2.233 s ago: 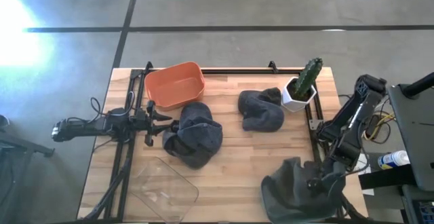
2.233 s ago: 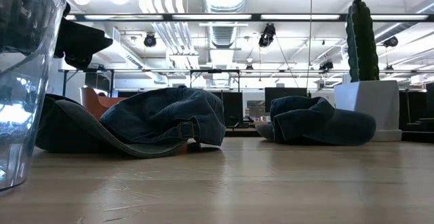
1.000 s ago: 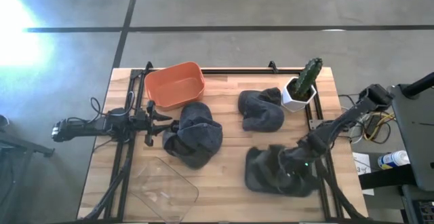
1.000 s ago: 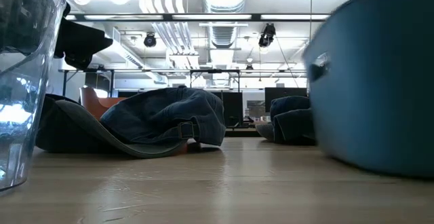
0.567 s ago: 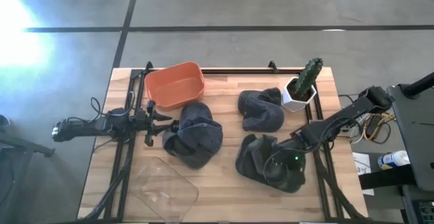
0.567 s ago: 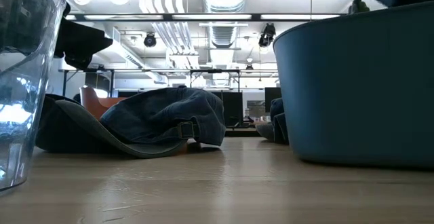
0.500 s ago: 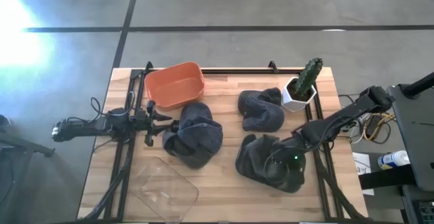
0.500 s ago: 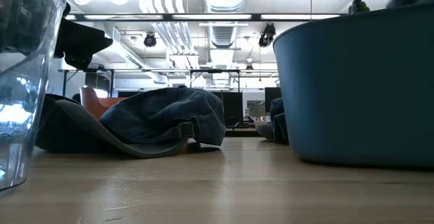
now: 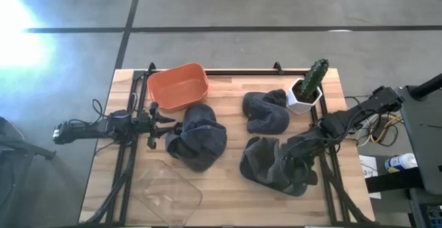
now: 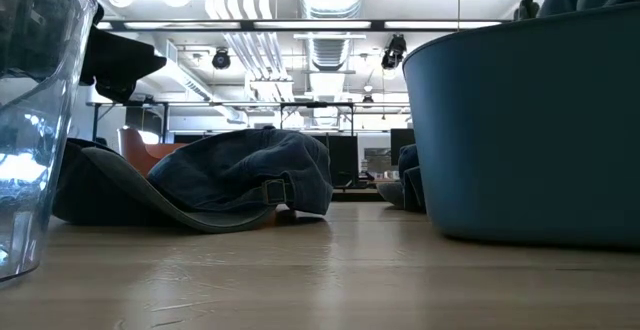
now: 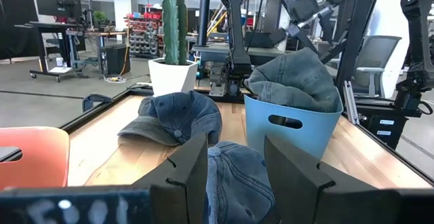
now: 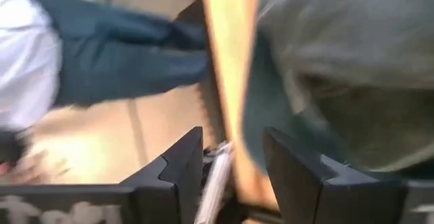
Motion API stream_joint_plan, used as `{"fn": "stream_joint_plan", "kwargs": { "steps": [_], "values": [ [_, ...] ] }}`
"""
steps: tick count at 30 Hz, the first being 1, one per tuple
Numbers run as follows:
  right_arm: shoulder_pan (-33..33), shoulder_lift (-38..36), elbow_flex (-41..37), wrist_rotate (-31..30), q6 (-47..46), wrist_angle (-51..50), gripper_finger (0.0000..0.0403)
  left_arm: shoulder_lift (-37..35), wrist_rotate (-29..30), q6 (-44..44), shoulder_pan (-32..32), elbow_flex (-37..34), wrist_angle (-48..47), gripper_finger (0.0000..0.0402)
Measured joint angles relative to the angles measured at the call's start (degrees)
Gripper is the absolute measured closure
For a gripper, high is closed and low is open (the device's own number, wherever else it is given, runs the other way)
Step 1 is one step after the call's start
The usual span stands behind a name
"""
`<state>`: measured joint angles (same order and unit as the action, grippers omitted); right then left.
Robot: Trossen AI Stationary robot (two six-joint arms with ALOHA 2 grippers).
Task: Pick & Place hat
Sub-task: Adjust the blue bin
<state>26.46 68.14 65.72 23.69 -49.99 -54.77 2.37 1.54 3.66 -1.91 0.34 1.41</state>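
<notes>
A denim hat [image 11: 295, 78] sits on top of a light blue bin [image 11: 291, 125] at the table's near right, also seen in the high view [image 9: 273, 166]. My right gripper [image 9: 297, 155] hangs above them, open, tipped down, holding nothing [image 12: 234, 159]. A second denim hat [image 9: 200, 138] lies on the table just in front of my left gripper [image 9: 162, 122], which is open and level; whether it touches that hat I cannot tell. A third hat [image 9: 266, 112] lies by the cactus pot.
An orange bin [image 9: 178, 86] stands at the far left and a clear container [image 9: 166, 190] at the near left. A cactus in a white pot [image 9: 307, 90] stands at the far right. Bare wood shows between the hats and along the near edge.
The blue bin with its hat has shifted a little toward the table's left and far side and come to rest. My right gripper has then risen off the hat and bin and rolled at the wrist. The hat stays in the bin.
</notes>
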Motion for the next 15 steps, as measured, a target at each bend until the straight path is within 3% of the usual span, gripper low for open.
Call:
{"fn": "stream_joint_plan", "kwargs": {
  "steps": [3, 9, 15],
  "values": [
    [-0.13, -0.89, 3.75, -10.14, 1.93, -2.84, 0.0257, 0.0, 0.0, 0.02, 0.0, 0.0, 0.02, 0.0262],
    [-4.38, -2.47, 7.55, -36.65, 1.22, -3.74, 0.0259, 0.0, 0.0, 0.01, 0.0, 0.0, 0.02, 0.0262],
    [-16.92, 1.21, 4.08, -38.8, 2.31, 1.8, 0.0263, 0.0, 0.0, 0.0, 0.0, 0.0, 0.02, 0.0262]
  ]
}}
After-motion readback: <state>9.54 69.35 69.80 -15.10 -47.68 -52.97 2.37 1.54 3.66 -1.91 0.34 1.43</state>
